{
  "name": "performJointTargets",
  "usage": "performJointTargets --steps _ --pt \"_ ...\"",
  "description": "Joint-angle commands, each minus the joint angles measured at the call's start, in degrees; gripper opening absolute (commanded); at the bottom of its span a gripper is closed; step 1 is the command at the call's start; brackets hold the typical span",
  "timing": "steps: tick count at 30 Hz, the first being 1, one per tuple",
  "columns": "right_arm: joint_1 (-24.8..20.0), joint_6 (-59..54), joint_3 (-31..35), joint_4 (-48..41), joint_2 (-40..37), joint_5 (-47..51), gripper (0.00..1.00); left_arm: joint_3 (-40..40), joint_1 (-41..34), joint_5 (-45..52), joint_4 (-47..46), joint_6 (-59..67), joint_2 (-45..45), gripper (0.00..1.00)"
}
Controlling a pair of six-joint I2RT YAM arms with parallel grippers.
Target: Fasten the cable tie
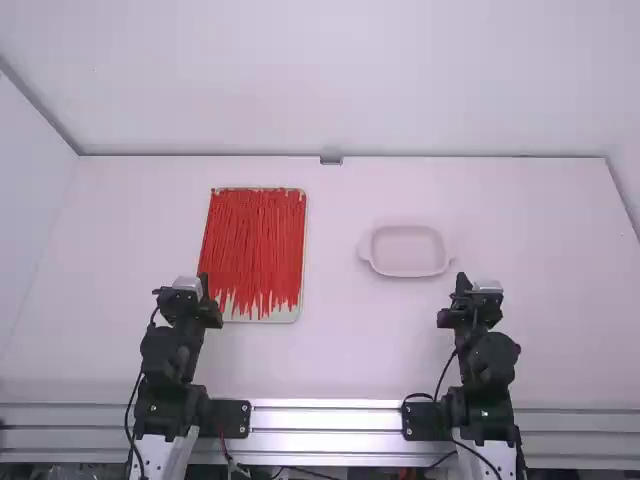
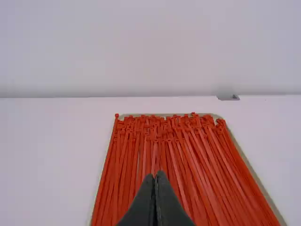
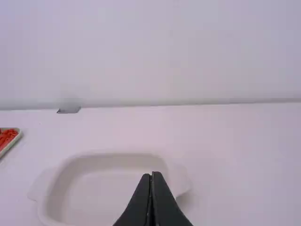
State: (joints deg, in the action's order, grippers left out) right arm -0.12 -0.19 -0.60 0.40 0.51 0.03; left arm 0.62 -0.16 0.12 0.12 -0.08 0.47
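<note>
Thin red plastic cable ties (image 1: 253, 250), too many to count, lie side by side on one flat rectangular tray (image 1: 258, 318), left of middle on the white tabletop (image 1: 500, 200). One smooth white two-handled dish (image 1: 405, 252) sits to their right. The left jaws and right jaws are each pressed together.

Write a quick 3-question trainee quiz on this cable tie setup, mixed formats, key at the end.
1. True or false: the white dish holds a cable tie.
2. The red cable ties on the tray lie ahead of which arm? A) left B) right C) neither
3. Fill in: the left hand and the right hand both have their fingers ____ (open or shut).
Key: 1 false; 2 A; 3 shut.
</note>
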Motion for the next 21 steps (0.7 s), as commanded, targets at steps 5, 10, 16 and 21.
performJointTargets --steps 5,10,16,21 --pt "0.01 -0.13 -0.20 0.23 0.29 -0.17 0.01 0.30 -0.01 0.07 0.18 0.04 0.39 0.01" --pt "0.05 0.03 -1.47 0.72 2.16 -0.84 0.04 1.69 -0.04 0.62 0.54 0.02 2.30 0.04" --pt "0.11 0.28 -3.96 1.33 6.20 -2.85 0.09 4.00 -0.09 2.55 1.14 -0.13 5.77 0.09" --pt "0.21 1.14 -7.55 2.61 12.50 -5.71 0.17 7.27 -0.15 5.33 2.07 -0.33 10.55 0.17"
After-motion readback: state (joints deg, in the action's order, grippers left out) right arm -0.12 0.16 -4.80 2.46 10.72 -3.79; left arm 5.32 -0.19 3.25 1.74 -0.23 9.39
